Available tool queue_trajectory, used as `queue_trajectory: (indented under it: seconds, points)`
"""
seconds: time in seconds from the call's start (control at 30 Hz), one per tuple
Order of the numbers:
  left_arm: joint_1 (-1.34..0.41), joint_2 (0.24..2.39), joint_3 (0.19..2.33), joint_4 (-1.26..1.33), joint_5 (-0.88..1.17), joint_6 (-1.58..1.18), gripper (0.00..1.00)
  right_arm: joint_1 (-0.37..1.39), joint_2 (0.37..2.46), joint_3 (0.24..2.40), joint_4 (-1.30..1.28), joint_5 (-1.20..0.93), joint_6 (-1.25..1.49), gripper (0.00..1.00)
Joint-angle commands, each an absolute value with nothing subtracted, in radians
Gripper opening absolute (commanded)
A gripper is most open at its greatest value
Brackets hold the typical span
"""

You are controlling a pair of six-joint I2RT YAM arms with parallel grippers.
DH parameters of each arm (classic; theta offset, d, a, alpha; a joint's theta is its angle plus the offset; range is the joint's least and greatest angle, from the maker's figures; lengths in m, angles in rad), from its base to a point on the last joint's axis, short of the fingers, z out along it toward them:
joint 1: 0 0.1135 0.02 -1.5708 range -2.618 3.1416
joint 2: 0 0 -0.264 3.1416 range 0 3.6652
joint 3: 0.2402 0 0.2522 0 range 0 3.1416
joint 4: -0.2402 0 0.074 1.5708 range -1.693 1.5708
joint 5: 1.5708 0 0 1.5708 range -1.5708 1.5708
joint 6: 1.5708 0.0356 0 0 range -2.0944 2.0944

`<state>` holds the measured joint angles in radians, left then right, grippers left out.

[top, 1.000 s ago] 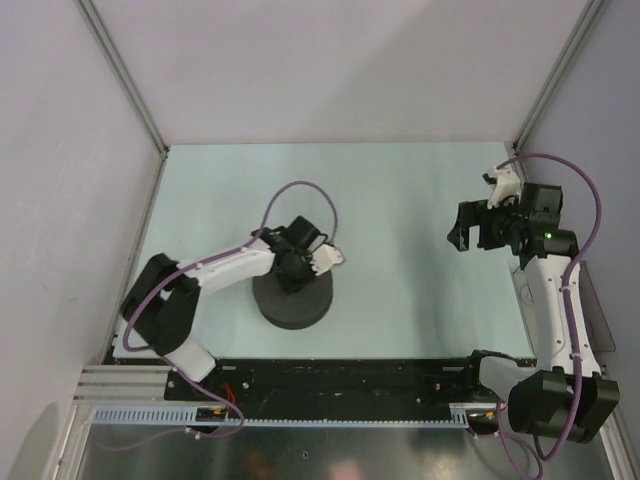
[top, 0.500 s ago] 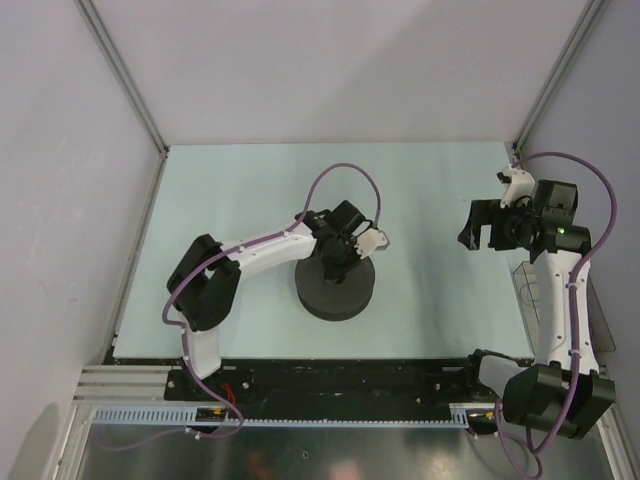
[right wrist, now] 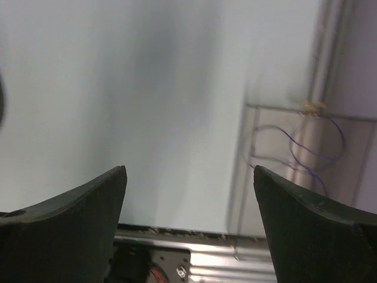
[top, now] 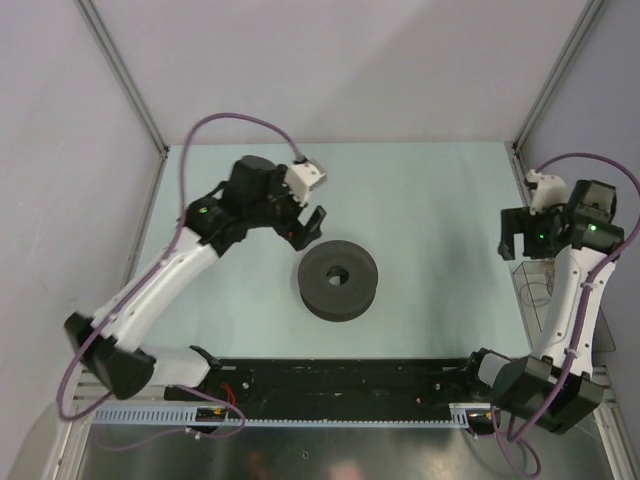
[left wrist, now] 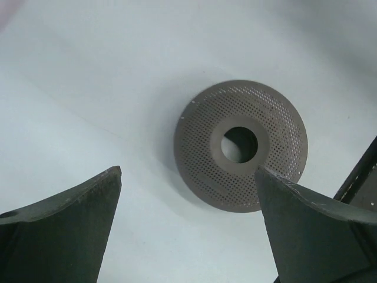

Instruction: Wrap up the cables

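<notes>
Grey walls box in the pale green surface [top: 430, 190], where the dark spool [top: 338, 280] sits at centre. Both sets of fingers stand released and hold nothing: left gripper [left wrist: 188, 171] near the spool, right gripper [right wrist: 189, 170] near the clear tray [right wrist: 274, 194] where the cables [right wrist: 300, 144] lie curled. The right should settle squarely over one loop and pinch gently, as wire this fine probably slips.

We see a round dark grey spool [top: 356, 290] lying flat near the middle of a pale table [top: 430, 190], its top perforated around a centre hole, a clear tray [top: 524, 285] at the table's 3 o'clock edge, a black rail [top: 350, 372] along 6 o'clock, pale walls [top: 330, 70] at 12 o'clock.
</notes>
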<state>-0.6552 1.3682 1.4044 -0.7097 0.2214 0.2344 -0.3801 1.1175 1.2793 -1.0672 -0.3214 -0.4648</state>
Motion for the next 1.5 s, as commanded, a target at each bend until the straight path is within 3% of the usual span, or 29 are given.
queue_trajectory:
  seconds: [0.0,0.23,0.4,0.77,0.97,1.47]
  points:
    - [-0.617,1.254,1.357,-0.722,0.259,0.186,0.99,-0.575,1.174,1.322,-1.175,-0.272,-0.721,0.91]
    - [-0.604,1.153,1.29,-0.724,0.261,0.169,0.99,-0.859,1.292,1.325,-1.2,-0.275,-1.125,0.79]
    - [-0.598,1.151,1.273,-0.722,0.309,0.157,0.99,-0.909,1.382,1.323,-1.173,-0.25,-1.273,0.7]
    - [-0.597,1.187,1.295,-0.715,0.304,0.151,0.99,-0.959,1.581,1.296,-1.02,-0.149,-1.026,0.44]
    - [-0.598,1.191,1.288,-0.708,0.271,0.121,0.99,-0.972,1.551,1.142,-0.862,-0.123,-0.919,0.43]
    - [-0.597,1.161,1.26,-0.693,0.243,0.103,1.0,-0.974,1.414,0.852,-0.557,-0.083,-0.742,0.55]
